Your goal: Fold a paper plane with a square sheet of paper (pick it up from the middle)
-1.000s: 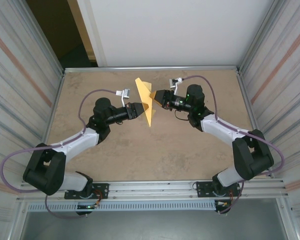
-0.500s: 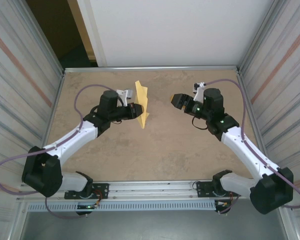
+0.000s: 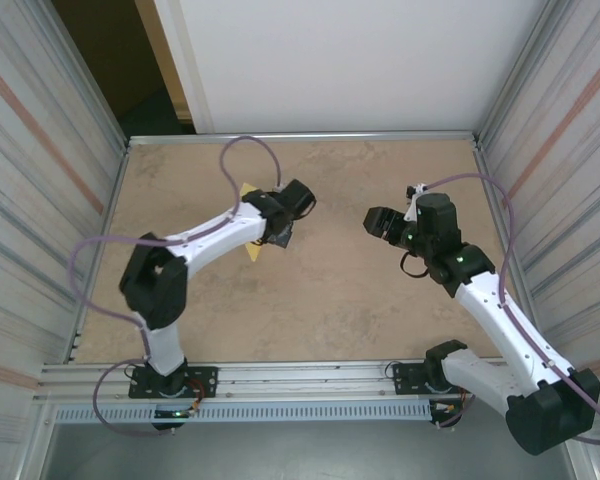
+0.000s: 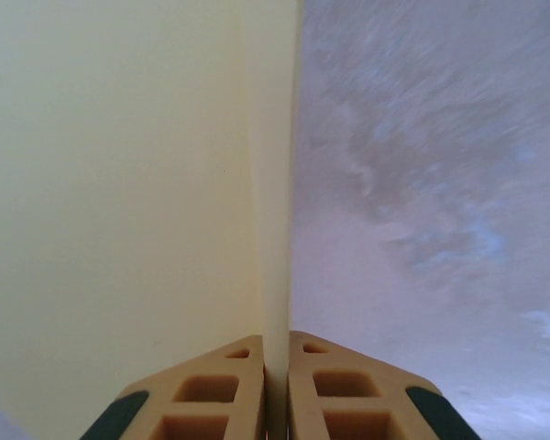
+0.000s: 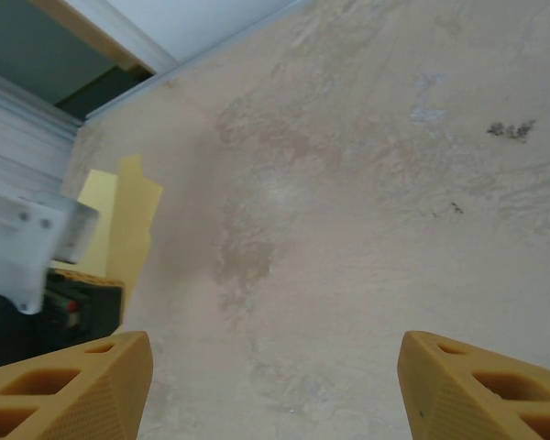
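Smooth pale-yellow paper plane (image 4: 119,183), one sharp crease, in tight-pinching left pincer (image 4: 276,346); right pincer (image 5: 275,353) spread

This looks like a robotics lab test cell: a tan, stone-patterned table (image 3: 320,310) is boxed in by ribbed metal panels (image 3: 40,150) along its left and right edges, with a plain white board (image 3: 330,60) behind its far edge. An aluminium rail (image 3: 310,375) along the near edge carries two cabled robot arms (image 3: 500,310).

Most of paper plane (image 3: 252,251) hidden under left arm (image 3: 215,228); table (image 4: 422,183) blurred in left wrist view
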You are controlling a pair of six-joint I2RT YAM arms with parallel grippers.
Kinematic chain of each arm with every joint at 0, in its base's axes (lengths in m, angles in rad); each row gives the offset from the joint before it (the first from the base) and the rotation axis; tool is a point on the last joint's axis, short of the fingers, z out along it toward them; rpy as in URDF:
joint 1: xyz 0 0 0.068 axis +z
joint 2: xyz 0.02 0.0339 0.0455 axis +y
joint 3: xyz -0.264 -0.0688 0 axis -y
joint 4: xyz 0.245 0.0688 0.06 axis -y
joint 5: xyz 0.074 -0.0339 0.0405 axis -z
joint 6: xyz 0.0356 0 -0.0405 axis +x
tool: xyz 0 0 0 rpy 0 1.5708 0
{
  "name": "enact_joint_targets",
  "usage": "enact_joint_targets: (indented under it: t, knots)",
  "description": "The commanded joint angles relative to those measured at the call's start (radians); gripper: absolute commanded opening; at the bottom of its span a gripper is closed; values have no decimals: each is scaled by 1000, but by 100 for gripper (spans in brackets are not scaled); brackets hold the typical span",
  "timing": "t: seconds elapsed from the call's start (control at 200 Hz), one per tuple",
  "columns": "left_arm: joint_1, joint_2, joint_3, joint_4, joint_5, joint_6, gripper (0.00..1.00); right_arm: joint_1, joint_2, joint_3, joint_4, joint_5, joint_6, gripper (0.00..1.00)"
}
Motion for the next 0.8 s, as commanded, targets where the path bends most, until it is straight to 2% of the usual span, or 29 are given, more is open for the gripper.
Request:
enact_joint_targets:
  t: [0.0, 0.396, 0.797]
  knots:
    - [-28, 74, 67, -150, -200, 19, 14, -10, -24, -23, -35, 46, -9, 70]
    - [-99, 369, 176, -183, -231, -12, 14, -17, -39, -64, -38, 45, 23, 70]
    - [-127, 440, 222, -164, -101, -29, 23, -16, 1, -74, -10, 5, 47, 70]
